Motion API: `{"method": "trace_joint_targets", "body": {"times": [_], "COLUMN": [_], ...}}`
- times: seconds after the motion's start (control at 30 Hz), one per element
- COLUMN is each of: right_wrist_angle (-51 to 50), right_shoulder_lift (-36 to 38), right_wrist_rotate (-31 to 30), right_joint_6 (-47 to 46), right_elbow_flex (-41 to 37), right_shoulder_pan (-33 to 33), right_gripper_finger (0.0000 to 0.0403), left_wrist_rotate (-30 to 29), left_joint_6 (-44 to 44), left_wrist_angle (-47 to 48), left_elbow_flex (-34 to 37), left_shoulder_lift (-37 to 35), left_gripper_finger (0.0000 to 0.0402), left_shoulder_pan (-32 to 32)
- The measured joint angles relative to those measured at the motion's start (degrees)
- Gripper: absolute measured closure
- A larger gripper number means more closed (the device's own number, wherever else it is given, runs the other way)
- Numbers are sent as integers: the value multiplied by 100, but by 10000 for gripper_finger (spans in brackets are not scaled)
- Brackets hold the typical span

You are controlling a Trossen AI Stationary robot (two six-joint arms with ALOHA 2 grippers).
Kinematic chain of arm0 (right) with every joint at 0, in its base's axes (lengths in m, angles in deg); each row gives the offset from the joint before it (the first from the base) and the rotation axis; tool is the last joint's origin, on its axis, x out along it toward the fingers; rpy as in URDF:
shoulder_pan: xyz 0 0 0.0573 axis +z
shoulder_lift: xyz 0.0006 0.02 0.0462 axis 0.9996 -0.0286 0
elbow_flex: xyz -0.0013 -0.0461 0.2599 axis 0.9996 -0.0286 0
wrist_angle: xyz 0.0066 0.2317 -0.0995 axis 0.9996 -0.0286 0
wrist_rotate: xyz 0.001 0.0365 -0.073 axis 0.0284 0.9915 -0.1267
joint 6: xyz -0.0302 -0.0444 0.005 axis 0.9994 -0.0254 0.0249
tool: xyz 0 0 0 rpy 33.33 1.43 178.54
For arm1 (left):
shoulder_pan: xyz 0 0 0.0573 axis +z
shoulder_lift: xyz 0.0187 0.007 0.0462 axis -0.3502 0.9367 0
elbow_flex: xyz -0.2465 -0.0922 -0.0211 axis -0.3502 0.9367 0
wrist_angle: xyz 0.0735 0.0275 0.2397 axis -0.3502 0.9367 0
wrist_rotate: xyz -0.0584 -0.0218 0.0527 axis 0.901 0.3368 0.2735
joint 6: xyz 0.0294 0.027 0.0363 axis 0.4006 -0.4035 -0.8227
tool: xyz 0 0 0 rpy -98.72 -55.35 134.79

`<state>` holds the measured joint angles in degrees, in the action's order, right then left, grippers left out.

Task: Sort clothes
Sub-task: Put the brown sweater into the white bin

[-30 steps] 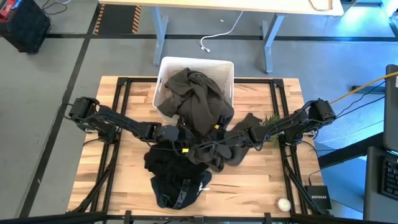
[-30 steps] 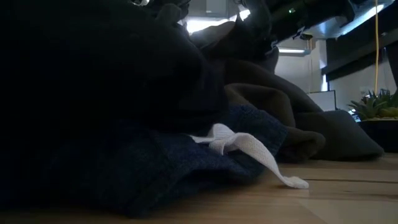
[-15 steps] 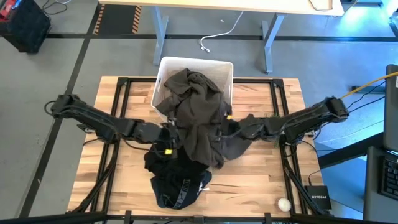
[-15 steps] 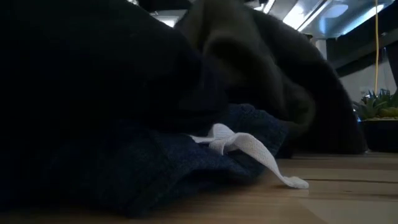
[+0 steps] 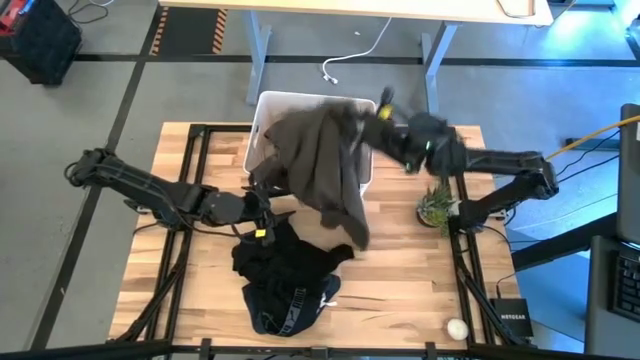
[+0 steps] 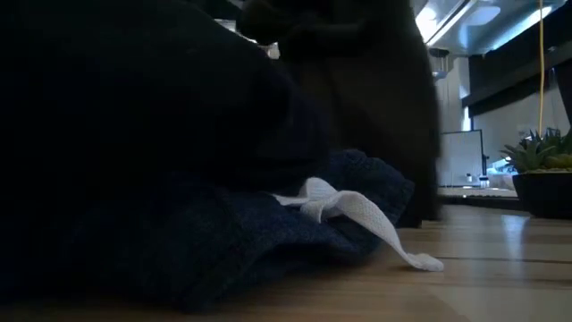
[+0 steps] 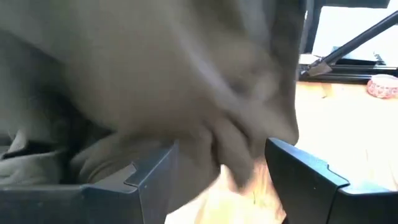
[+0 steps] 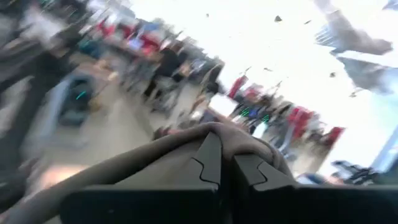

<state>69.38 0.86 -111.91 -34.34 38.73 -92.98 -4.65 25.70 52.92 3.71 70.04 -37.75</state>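
We are looking down on a wooden table [image 5: 420,290] with a white bin [image 5: 262,118] at its far edge. Our right gripper [image 5: 383,110] is hanging raised over the bin's right corner, its fingers clenched on a fold of an olive garment [image 5: 325,160]; in the right wrist view the two dark fingers [image 8: 214,162] are meeting tip to tip with the cloth [image 8: 186,155] pinched between them. The garment is draping from the gripper across the bin and trailing down over the table's middle. Our left gripper [image 5: 258,205] is raised well above the table at the garment's left edge, just before the bin; in the left wrist view its fingers [image 7: 152,174] are standing apart, released, with olive cloth [image 7: 155,74] hanging right in front of them and sagging between. Nearer us, a black pile [image 5: 275,262] is lying on navy shorts [image 5: 285,305], whose white drawstring [image 6: 357,215] is trailing onto the wood. A small plant [image 5: 437,208] is standing right of the bin
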Motion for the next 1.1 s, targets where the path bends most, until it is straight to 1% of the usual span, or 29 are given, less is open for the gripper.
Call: {"method": "trace_joint_targets", "body": {"times": [0.1, 0.23, 0.37, 0.43, 0.47, 0.57, 0.67, 0.77, 0.83, 0.97, 1.1], "right_wrist_angle": [8, -271, -805, -1235, -1467, -2111, -2474, -3108, -3655, -5075, -6464], "right_shoulder_lift": [-128, -319, -619, -826, -931, -1135, -1129, -1018, -916, -740, -710], "right_wrist_rotate": [198, 330, 604, 797, 800, 803, 801, 781, 778, 755, 752], "right_joint_6": [-95, -939, -1817, -2141, -2234, -2308, -1996, -1722, -1690, -1730, -2037], "right_elbow_flex": [458, 652, 565, 558, 554, 540, 609, 994, 1413, 2339, 3024], "right_shoulder_pan": [-545, -1119, -1409, -1475, -1496, -1489, -1456, -1395, -1280, -989, -533], "right_gripper_finger": [392, 390, 383, 369, 357, 309, 255, 205, 179, 147, 139], "left_wrist_rotate": [-38, -65, -63, -63, -63, -63, -63, -63, -63, -63, -63], "left_joint_6": [47, 82, 125, 148, 164, 251, 312, 330, 333, 335, 357], "left_wrist_angle": [119, 192, 203, 211, 212, 214, 283, 387, 432, 489, 474], "left_elbow_flex": [0, 0, 0, 0, 0, 0, 0, 0, 0, 0, 0], "left_shoulder_lift": [3, 4, 4, 4, 4, 4, 4, 4, 4, 4, 4], "left_gripper_finger": [167, 167, 167, 167, 167, 167, 167, 167, 167, 167, 167], "left_shoulder_pan": [13, 16, 12, 12, 12, 15, 15, 15, 15, 15, 15]}}
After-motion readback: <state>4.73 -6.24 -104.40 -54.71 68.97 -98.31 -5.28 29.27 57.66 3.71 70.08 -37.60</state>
